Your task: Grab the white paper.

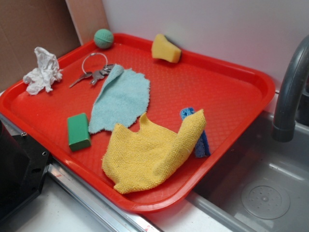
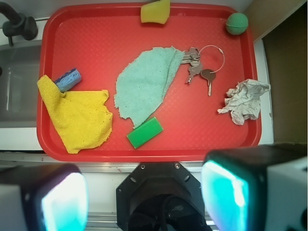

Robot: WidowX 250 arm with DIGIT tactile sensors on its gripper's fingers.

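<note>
While gripper [image 2: 144,192] hangs apart, white paper [image 1: 43,70] (crumpled) by tray [image 1: 231,96] edge

A white wall [image 1: 203,24] stood behind the counter [image 1: 63,212]. A brown cardboard panel [image 1: 29,34] leaned at the left. A grey sink [image 1: 260,188] with a dark faucet [image 1: 289,92] sat at the right.

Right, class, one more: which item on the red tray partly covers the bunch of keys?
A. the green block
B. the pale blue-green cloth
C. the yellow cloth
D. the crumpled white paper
B: the pale blue-green cloth has its upper edge lying over the blades of the keys, while the white paper sits apart near the tray edge.
</note>
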